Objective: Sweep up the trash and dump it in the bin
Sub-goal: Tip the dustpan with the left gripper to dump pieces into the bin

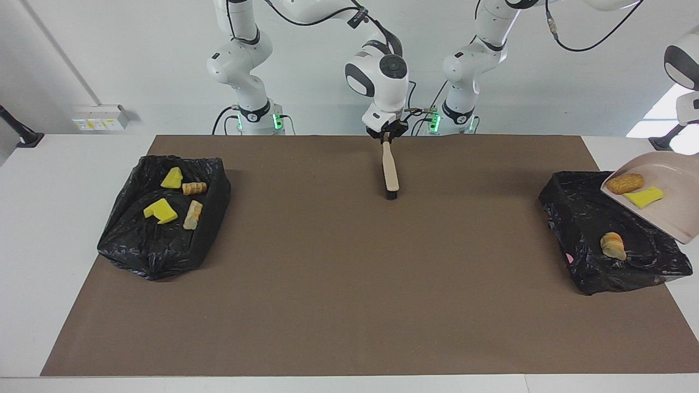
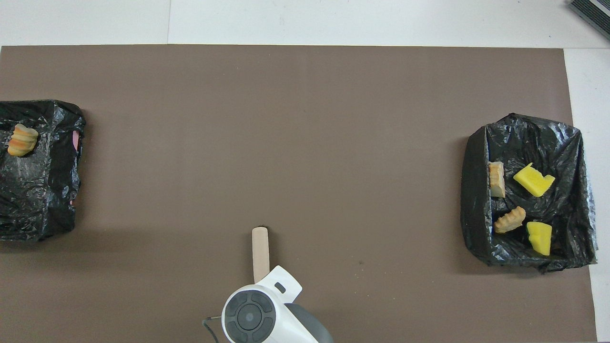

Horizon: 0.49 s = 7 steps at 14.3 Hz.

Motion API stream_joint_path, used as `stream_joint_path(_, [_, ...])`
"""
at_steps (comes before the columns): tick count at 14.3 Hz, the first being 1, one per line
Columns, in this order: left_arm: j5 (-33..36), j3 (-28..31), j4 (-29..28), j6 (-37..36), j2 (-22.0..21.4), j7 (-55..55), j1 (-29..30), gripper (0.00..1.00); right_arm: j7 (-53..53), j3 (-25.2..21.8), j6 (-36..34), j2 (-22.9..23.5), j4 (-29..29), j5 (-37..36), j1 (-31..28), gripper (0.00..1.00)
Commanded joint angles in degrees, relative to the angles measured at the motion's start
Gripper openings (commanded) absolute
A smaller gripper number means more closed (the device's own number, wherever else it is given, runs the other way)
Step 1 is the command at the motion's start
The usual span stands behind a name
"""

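My left gripper holds a beige dustpan (image 1: 669, 213) tilted over the black-lined bin (image 1: 584, 218) at the left arm's end of the table; its fingers are cut off at the view's edge. A brown lump (image 1: 624, 183) and a yellow sponge chunk (image 1: 643, 197) lie in the pan. One tan lump (image 1: 613, 245) lies in that bin, and it also shows in the overhead view (image 2: 21, 139). My right gripper (image 1: 386, 136) is shut on the handle of the brush (image 1: 390, 172), whose bristles rest on the mat.
A second black-lined bin (image 1: 158, 248) at the right arm's end holds two yellow chunks (image 1: 160, 211) and two tan lumps (image 1: 192, 214); it also shows in the overhead view (image 2: 476, 190). A brown mat (image 1: 349, 284) covers the table.
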Motion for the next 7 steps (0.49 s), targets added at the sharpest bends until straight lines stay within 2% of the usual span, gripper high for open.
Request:
stream_joint_path(1, [5.6,0.8,1.8,1.7,1.1,1.1,-2.7,0.00,-1.3,0.3,0.9,0.0,-0.3,1.0,-0.7,0.28])
stream_joint_path(2, [8.6,0.7,1.8,2.3,1.1,1.2,-3.9,0.00,-1.5,0.3,0.4,0.0,-0.3,1.0,-0.7,0.98])
stream_joint_path(4, [11.0,0.8,2.0,1.3,2.5,1.2,-5.9,0.00,-1.5,0.3,-0.3,0.1,0.3,0.9,-0.7,1.00])
stream_joint_path(7, [11.3,0.8,2.0,1.2,2.5,1.3,-6.1,0.00,-1.6,0.2,-1.6,0.1,1.6,-0.2,-0.7,1.00])
